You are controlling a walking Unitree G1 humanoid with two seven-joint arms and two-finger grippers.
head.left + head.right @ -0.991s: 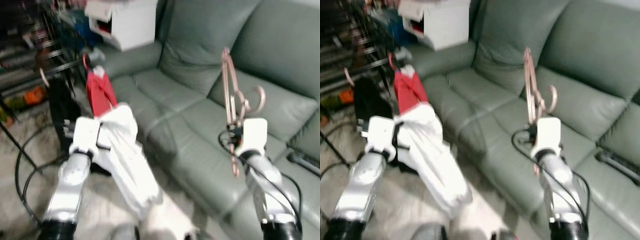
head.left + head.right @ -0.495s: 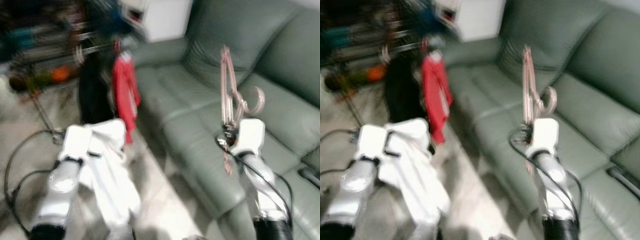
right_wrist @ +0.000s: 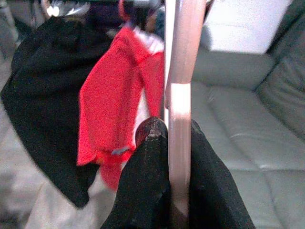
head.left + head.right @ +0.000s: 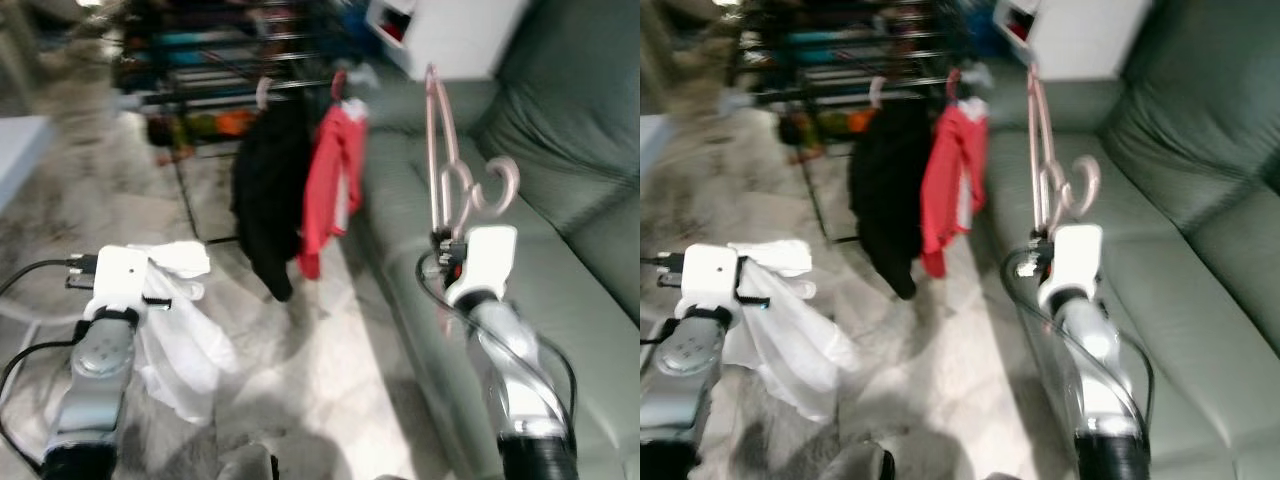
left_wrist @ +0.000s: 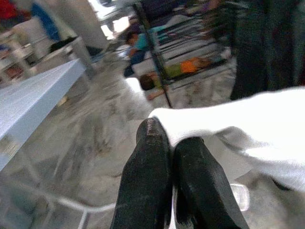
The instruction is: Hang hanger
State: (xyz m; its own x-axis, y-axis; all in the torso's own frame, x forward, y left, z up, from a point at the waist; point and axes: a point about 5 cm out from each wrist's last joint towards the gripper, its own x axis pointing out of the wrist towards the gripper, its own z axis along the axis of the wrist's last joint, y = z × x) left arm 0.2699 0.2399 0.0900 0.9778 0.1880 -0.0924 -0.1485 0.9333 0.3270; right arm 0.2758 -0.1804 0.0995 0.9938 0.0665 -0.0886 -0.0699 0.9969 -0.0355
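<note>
It was a home living room: a grey-green leather sofa (image 4: 560,230) stood beside a clothes rack (image 4: 250,95) on marble-patterned floor (image 4: 310,360).
</note>
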